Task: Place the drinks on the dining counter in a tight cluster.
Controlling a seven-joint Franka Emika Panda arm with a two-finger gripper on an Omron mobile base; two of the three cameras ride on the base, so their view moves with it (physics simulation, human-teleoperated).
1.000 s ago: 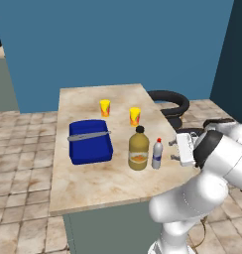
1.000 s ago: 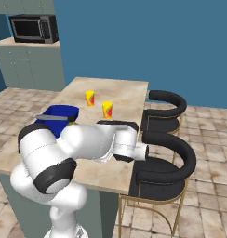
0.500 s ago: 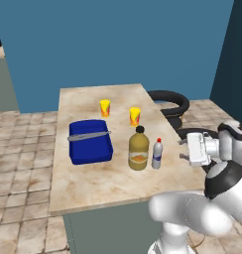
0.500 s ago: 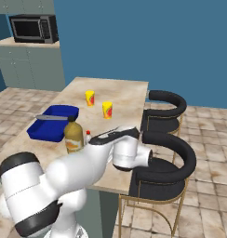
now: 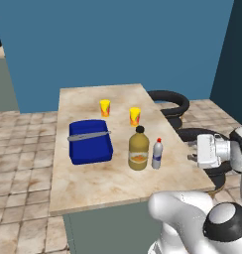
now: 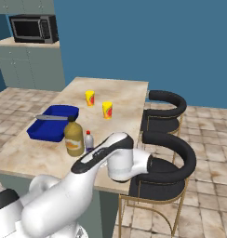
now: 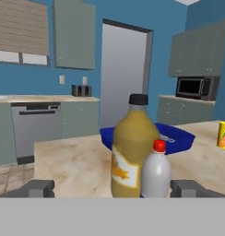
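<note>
Found the gripper (image 5: 192, 151) spread wide open and holding nothing, hanging level off to the right of the squat amber bottle (image 5: 138, 151), out past the long edge of the dining counter (image 5: 93, 179) and pointed back at that bottle. Through the hand view, saw both dark fingertips (image 7: 38, 188) low at either side of the amber bottle (image 7: 130, 147), well apart from it and not touching a thing.

Spotted the small silver-white bottle (image 5: 156, 155) with its red cap just to the right of the amber one, upright, nearly touching it. Couldn't tell whether any gap was left. Same pair seen from the right base view: amber bottle (image 6: 74, 138), small bottle (image 6: 89, 141) snug beside it. In the hand view, had the small one (image 7: 156, 175) in front, partly covering the amber bottle's right side.

Left of the amber bottle, found a blue tray (image 5: 90, 144) with a grey utensil lying across it. Behind the amber bottle, noticed two yellow cups (image 5: 135, 116), one nearer, the other (image 5: 104, 107) further back and to the left. Further right of the amber bottle, beyond the gripper, spotted black stools (image 6: 164, 107) tucked along the counter.
</note>
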